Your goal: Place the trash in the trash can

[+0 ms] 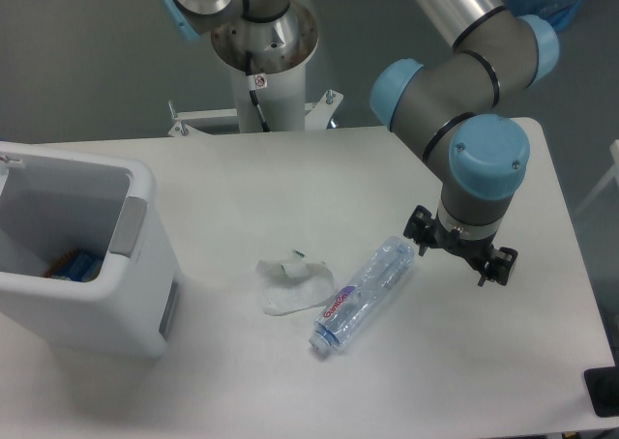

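- At the far left we see the bin (145,265), a boxy white container standing on the bench (290,178). Its mouth is open upward. Something blue and orange lies at the bottom inside, too small for us to name.
- Near the middle of the bench, right of the bin and apart from it, lies the wad (293,284), crumpled and white, flat on the surface.
- Just right of the wad lies the bottle (365,293), clear and crinkled, on its side. It slants, its cap end low and near the wad, its base up toward the right. We cannot tell whether wad and bottle touch.
- Right again, the arm (455,81) reaches down from the top of the view. Its gripper (460,249) hangs just beside the bottle's base, holding nothing. From this angle we can tell that the fingers stand apart.
- We judge the task barely begun: both pieces of trash are on the bench, neither is gripped, and neither is in the bin. Each has yet to be picked up, carried left and dropped in.
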